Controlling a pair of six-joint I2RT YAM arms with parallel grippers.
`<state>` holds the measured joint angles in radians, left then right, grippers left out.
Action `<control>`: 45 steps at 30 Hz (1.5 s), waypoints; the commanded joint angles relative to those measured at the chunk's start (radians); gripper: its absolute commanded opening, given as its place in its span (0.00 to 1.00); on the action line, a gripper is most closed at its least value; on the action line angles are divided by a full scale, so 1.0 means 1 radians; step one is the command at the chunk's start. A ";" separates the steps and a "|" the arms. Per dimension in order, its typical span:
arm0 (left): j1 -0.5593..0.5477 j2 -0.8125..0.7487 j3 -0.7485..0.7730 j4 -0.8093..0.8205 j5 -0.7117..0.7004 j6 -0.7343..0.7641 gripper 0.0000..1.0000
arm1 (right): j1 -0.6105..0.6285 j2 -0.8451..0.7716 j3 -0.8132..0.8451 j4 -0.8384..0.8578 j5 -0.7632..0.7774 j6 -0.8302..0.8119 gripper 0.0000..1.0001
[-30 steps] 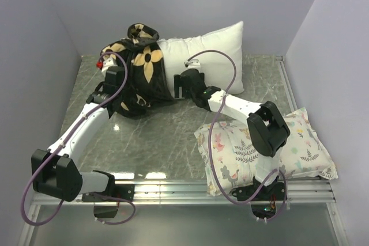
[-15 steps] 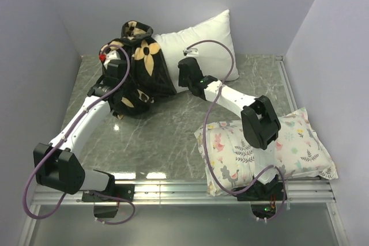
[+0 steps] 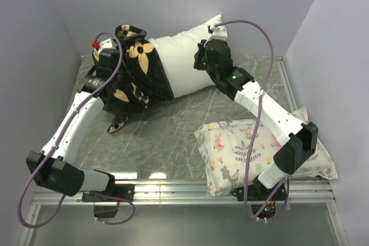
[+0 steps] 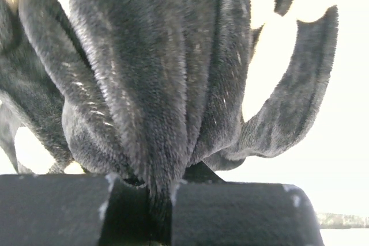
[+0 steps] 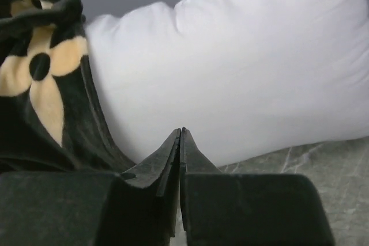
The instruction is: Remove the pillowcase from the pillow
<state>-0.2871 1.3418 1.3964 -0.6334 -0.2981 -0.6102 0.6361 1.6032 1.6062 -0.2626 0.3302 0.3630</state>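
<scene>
No legible text, labels or numbers, pillowcase (image 3: 151, 79) print seemingly only flower motifs

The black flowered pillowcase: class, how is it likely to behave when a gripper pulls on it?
Probably floppy: the pillowcase bunches in deep folds at the left gripper. Likely light for its size, since its free edges look thin. Its plush nap may drag on the pillow rather than slide.

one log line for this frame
left gripper: shut on pillowcase | right gripper: shut, at pillow | pillowcase: bunched over pillow's left end, not off
</scene>
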 commanded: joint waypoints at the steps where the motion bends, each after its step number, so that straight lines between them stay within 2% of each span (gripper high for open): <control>1: -0.001 -0.105 0.101 -0.002 -0.047 0.043 0.01 | -0.003 0.004 0.006 -0.067 0.010 -0.018 0.11; 2: 0.002 -0.110 0.110 -0.012 -0.047 0.044 0.00 | -0.004 0.007 0.003 -0.069 0.001 -0.019 0.18; 5: 0.034 -0.118 0.125 -0.037 -0.035 0.047 0.00 | -0.004 0.047 0.033 -0.085 -0.031 -0.033 0.32; 11: 0.100 -0.107 0.024 -0.002 0.066 0.021 0.00 | 0.007 0.225 0.153 -0.084 -0.189 -0.102 0.81; 12: 0.104 -0.092 0.013 0.003 0.073 0.018 0.02 | 0.005 0.289 0.176 -0.086 -0.207 -0.107 0.83; 14: 0.118 -0.070 -0.003 0.008 0.086 0.017 0.13 | 0.005 0.351 0.231 -0.089 -0.235 -0.111 0.89; 15: 0.120 -0.052 -0.008 0.008 0.091 0.013 0.29 | 0.005 0.410 0.250 -0.093 -0.247 -0.108 0.89; 17: 0.120 -0.043 -0.043 0.030 0.119 0.012 0.48 | 0.010 0.463 0.288 -0.099 -0.276 -0.087 0.91; 18: 0.120 -0.040 -0.056 0.062 0.128 0.007 0.60 | 0.011 0.516 0.297 -0.098 -0.281 -0.078 0.91; 20: 0.117 -0.032 -0.082 0.077 0.160 0.003 0.66 | 0.013 0.579 0.349 -0.127 -0.278 -0.053 0.91; 22: 0.103 -0.024 -0.092 0.084 0.163 0.000 0.69 | 0.013 0.656 0.377 -0.150 -0.281 -0.035 0.89; 24: 0.082 -0.021 -0.105 0.090 0.148 -0.002 0.70 | 0.010 0.707 0.383 -0.159 -0.296 -0.018 0.78; 25: 0.074 -0.018 -0.106 0.092 0.146 -0.002 0.70 | 0.007 0.721 0.396 -0.167 -0.306 -0.004 0.69; 26: 0.065 -0.018 -0.106 0.093 0.133 -0.003 0.70 | 0.007 0.731 0.402 -0.176 -0.298 0.002 0.37; 28: 0.027 -0.013 -0.103 0.095 0.119 -0.002 0.71 | 0.007 0.738 0.391 -0.191 -0.284 0.017 0.18; 29: 0.013 -0.012 -0.099 0.095 0.111 -0.002 0.72 | 0.007 0.730 0.380 -0.199 -0.245 0.019 0.00; 32: -0.046 0.002 -0.103 0.101 0.080 -0.005 0.73 | -0.007 0.651 0.276 -0.198 -0.204 0.037 0.00; 37: -0.130 0.023 -0.123 0.118 0.027 -0.026 0.74 | -0.044 0.368 0.011 -0.125 -0.162 0.045 0.00; 41: -0.201 0.057 -0.139 0.138 -0.016 -0.046 0.75 | -0.046 0.221 -0.051 -0.133 -0.151 0.033 0.00; 45: -0.292 0.112 -0.149 0.141 -0.078 -0.074 0.76 | -0.042 0.227 -0.052 -0.151 -0.168 0.027 0.00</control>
<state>-0.5255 1.4147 1.2621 -0.5343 -0.3328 -0.6464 0.5968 1.8362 1.5684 -0.3294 0.1490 0.4030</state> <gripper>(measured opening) 0.754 0.023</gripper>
